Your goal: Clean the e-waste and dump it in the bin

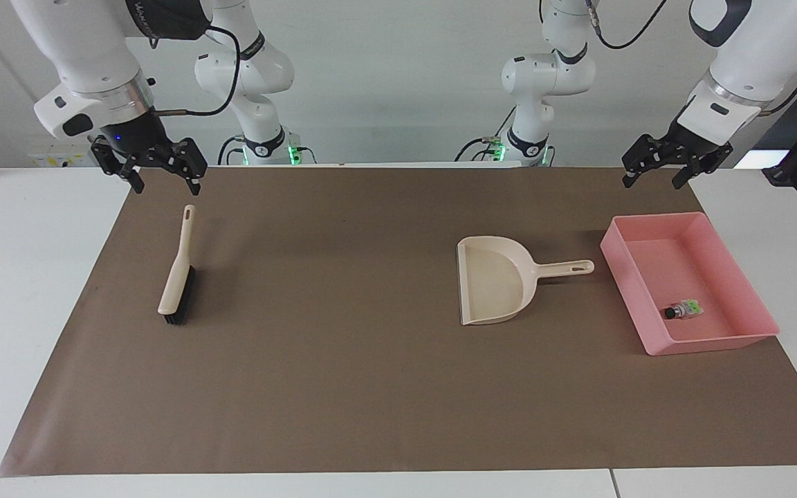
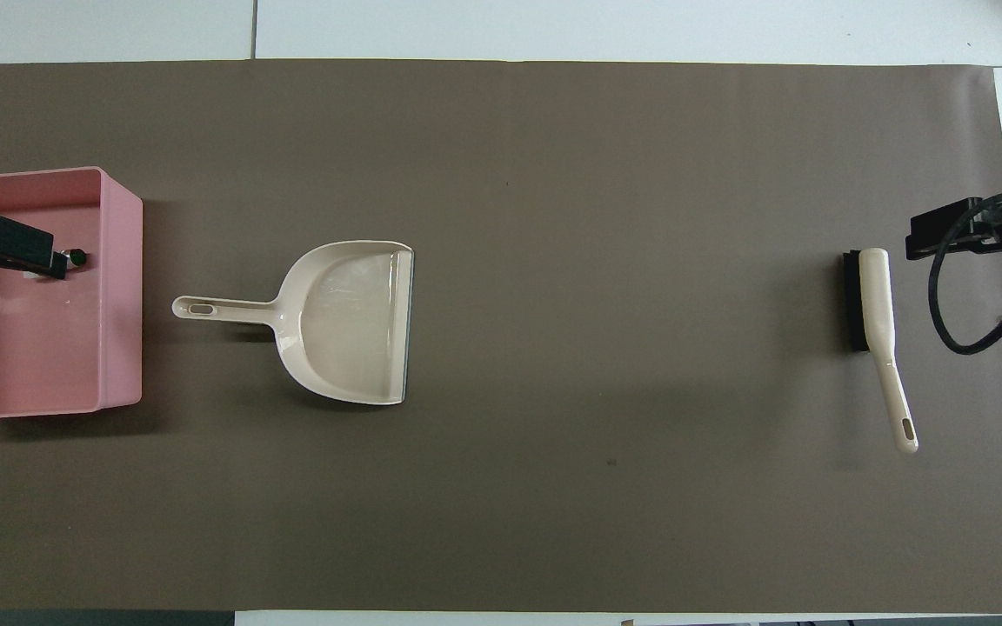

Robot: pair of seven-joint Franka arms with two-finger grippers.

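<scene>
the shallow rectangular pink plastic bin (image 1: 710,339) sits on the brown paper mat (image 1: 371,387) at the left arm's end of the table. inside it, in the corner part farther from the robots, lies the e-waste (image 1: 682,310): a small white block with bright green patches and a dark cylindrical end. in the overhead view most of that piece is covered by the raised left gripper, and only its dark tip shows.

the beige plastic dustpan (image 1: 495,280) lies flat on the mat just beside the bin, toward the middle of the table, its handle pointing at the bin and its open lip pointing toward the right arm's end. the beige hand brush with black bristles (image 1: 178,277) lies on its side well apart from it, at the right arm's end, its handle tip pointing toward the robots.

the left gripper (image 1: 659,176) hangs in the air above the mat edge near the bin, its 2 fingers spread wide with nothing between them. the right gripper (image 1: 166,180) hangs above the mat near the brush's bristle end, also spread wide and holding nothing.
</scene>
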